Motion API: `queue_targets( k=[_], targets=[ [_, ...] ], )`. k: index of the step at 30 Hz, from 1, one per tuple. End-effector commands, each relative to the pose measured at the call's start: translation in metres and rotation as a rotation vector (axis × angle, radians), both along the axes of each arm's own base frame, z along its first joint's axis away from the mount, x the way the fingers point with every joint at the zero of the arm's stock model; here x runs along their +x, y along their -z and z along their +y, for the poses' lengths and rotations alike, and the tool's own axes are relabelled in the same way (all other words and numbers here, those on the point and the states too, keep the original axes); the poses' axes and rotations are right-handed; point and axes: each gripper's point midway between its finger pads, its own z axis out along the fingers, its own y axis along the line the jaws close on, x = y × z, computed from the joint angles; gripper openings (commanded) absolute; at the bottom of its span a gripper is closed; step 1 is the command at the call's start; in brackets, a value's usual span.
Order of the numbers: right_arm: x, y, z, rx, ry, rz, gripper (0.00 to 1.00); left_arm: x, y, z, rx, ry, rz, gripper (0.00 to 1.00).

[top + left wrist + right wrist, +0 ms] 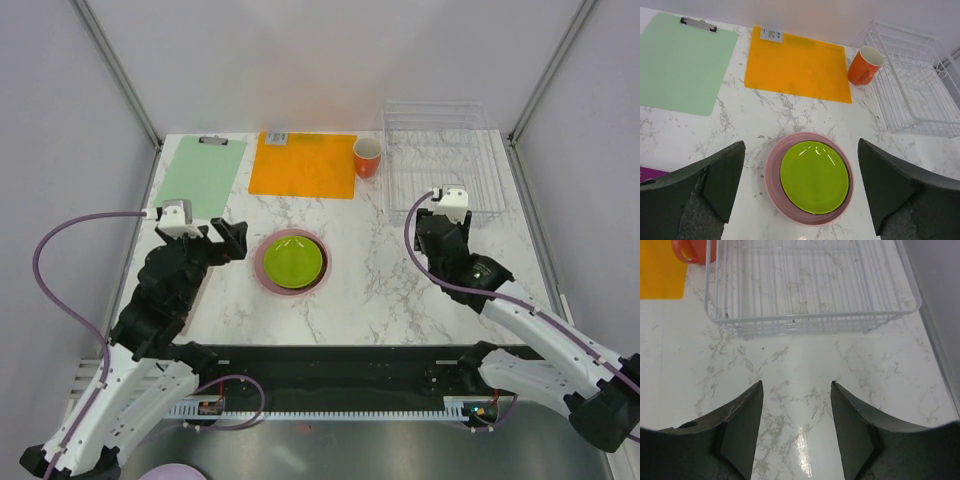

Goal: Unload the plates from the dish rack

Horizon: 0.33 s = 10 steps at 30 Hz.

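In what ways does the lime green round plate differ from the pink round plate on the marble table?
Colour: the lime green round plate is bright and glossy; the pink round plate is pale. Size: the pink plate is wider than the green one, its rim showing all around. Position: the green plate lies on top, the pink plate beneath it. Both are round, lie flat, and are outside the clear wire dish rack.
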Motion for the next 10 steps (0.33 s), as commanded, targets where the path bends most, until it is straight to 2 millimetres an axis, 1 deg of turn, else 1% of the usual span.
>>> queue_targets(
  k=[1,3,5,6,7,10],
  targets=[
    [0.008,-0.025,-0.022,-0.081,0.103,-0.114,0.64,-0.003,-0.006,0.014,0.100,-0.030,-0.015,1.00],
    [0.007,-0.026,-0.024,-0.067,0.107,-0.145,0.64,-0.003,-0.006,0.016,0.115,-0.036,-0.018,1.00],
    [0.008,-0.032,-0.025,-0.043,0.114,-0.190,0.65,-0.001,-0.006,0.018,0.128,-0.051,-0.014,1.00],
    [0.005,-0.030,-0.027,-0.038,0.116,-0.201,0.66,-0.001,-0.006,0.019,0.129,-0.054,-0.015,1.00],
    [0.005,-0.034,-0.031,-0.030,0.137,-0.228,0.66,-0.001,-0.006,0.020,0.131,-0.058,-0.014,1.00],
    [0.001,-0.036,-0.041,-0.050,0.178,-0.258,0.69,0.000,-0.006,0.022,0.124,-0.075,-0.017,1.00]
  ],
)
